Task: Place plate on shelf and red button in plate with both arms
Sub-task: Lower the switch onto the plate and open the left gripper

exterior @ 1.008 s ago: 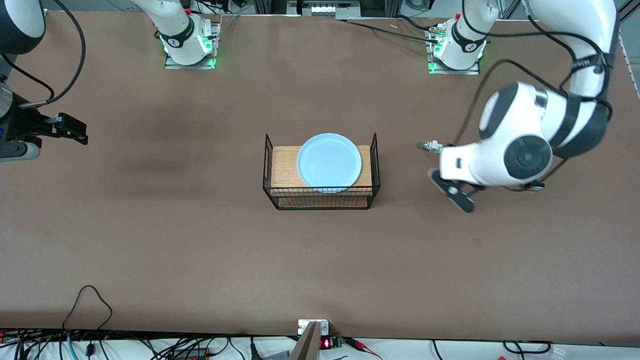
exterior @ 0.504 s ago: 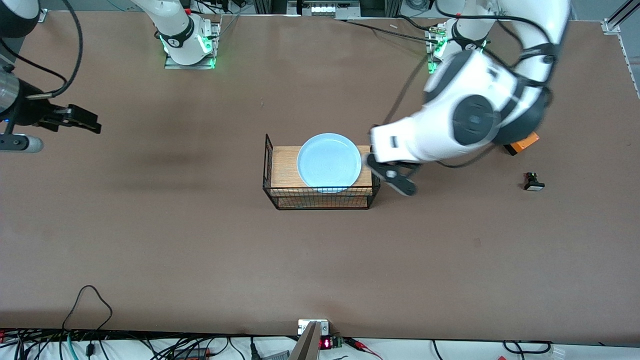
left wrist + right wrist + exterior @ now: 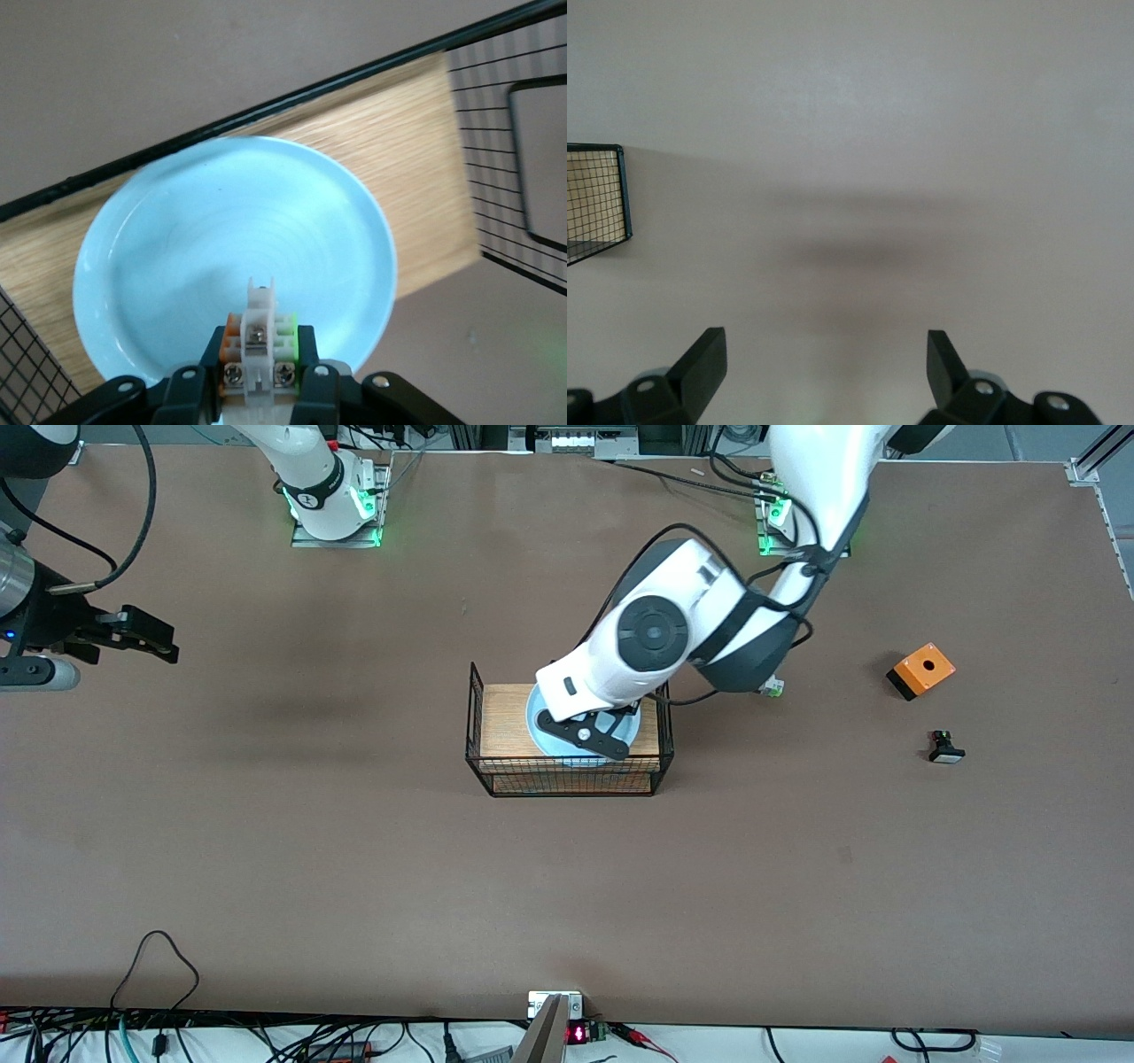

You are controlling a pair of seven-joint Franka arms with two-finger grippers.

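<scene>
The light blue plate (image 3: 535, 724) (image 3: 221, 239) lies on the wooden board of a black wire rack (image 3: 567, 781) at mid-table. My left gripper (image 3: 585, 735) (image 3: 259, 350) hovers low over the plate's edge farthest from the front camera. It is shut on the red button (image 3: 258, 319), of which I see the whitish body with green and orange side bits and screws; its cap is hidden. My right gripper (image 3: 151, 642) (image 3: 824, 363) is open and empty above bare table at the right arm's end; one corner of the rack (image 3: 598, 199) shows in its view.
Toward the left arm's end lie an orange box (image 3: 921, 670), a black part with a white cap (image 3: 946, 747), and a whitish part (image 3: 773, 687) peeking out beside the left arm's elbow. The rack's tall wire sides (image 3: 509, 168) flank the plate.
The left arm has swung from the left arm's end of the table to over the plate, still shut on the part. The right gripper has shifted only slightly.
</scene>
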